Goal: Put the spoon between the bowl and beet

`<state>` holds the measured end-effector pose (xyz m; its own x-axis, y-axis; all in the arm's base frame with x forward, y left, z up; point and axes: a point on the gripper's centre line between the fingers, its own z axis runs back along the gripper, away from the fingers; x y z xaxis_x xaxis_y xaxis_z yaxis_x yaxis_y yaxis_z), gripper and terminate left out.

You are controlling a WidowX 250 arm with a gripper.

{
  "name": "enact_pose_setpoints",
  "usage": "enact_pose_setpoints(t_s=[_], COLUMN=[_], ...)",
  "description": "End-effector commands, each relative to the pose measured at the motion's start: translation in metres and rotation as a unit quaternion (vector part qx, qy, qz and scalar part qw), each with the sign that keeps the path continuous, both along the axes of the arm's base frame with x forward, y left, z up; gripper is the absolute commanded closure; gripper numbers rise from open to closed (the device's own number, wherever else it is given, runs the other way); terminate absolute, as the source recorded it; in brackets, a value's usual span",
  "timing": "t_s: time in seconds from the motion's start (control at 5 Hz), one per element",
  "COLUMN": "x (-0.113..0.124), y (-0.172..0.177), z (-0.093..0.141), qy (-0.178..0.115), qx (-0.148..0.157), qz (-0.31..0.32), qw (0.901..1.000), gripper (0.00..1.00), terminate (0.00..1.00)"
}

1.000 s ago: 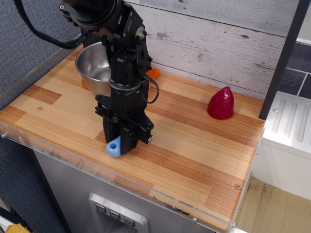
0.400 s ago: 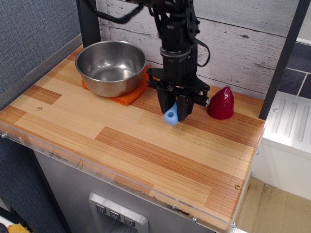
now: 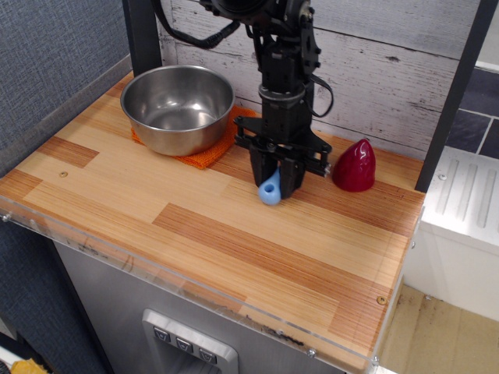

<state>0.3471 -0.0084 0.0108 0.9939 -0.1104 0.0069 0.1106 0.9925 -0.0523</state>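
The bowl (image 3: 177, 107) sits on an orange cloth (image 3: 209, 148), left of the beet (image 3: 355, 165). Between them, the gripper (image 3: 275, 185) is closed on the spoon (image 3: 270, 191), held low by the beet. Carrying looks done; only release remains.

one bowl (image 3: 177, 107), one spoon (image 3: 270, 189), one beet (image 3: 355, 165), one cloth (image 3: 211, 149) (orange)

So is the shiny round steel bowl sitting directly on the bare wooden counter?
No, the shiny steel bowl rests on an orange cloth spread over the wooden counter.
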Motion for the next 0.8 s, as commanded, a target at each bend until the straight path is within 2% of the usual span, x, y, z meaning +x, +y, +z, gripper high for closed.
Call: enact_pose_setpoints(t_s=[0.0, 0.2, 0.4, 0.6], x=[0.002, 0.003, 0.002, -0.012], y=[0.019, 0.012, 0.001, -0.011], z=[0.016, 0.032, 0.064, 0.098], qy=[-0.013, -0.029, -0.069, -0.108], qx=[0.014, 0.012, 0.005, 0.003], qz=[0.035, 0.033, 0.032, 0.039], qw=[0.9992, 0.9989, 0.9971, 0.9934], gripper=[0.00, 0.00, 0.00, 0.00], terminate=[0.00, 0.00, 0.00, 0.00])
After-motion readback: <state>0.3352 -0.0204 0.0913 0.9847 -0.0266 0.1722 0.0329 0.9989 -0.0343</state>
